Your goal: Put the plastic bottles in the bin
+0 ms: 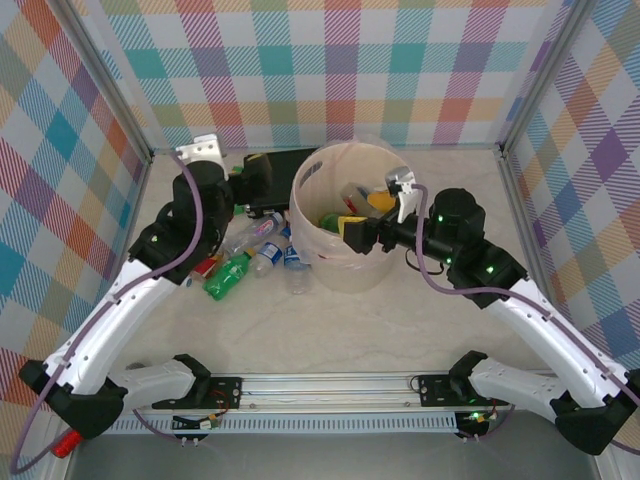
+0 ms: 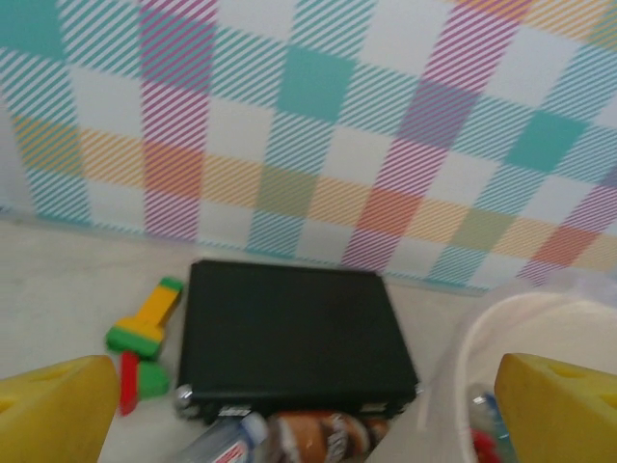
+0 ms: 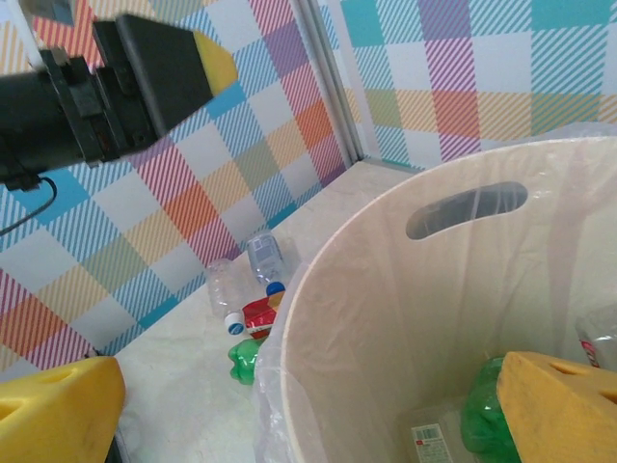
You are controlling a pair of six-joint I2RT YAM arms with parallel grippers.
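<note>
Left fingers [image 2: 53, 410] spread wide, empty, facing black box [image 2: 289, 333], bottles [image 1: 228, 275] heaped on tabletop [image 1: 330, 335] beside bin [image 1: 345, 272], right fingers [image 3: 564, 405] wide apart, empty, over bin's rim

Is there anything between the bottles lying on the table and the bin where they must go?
Nothing visible does. The bottles lie just left of the bin, the nearest at its wall. The black box lies behind them, off that path. Only the bin's own wall must be cleared.
</note>
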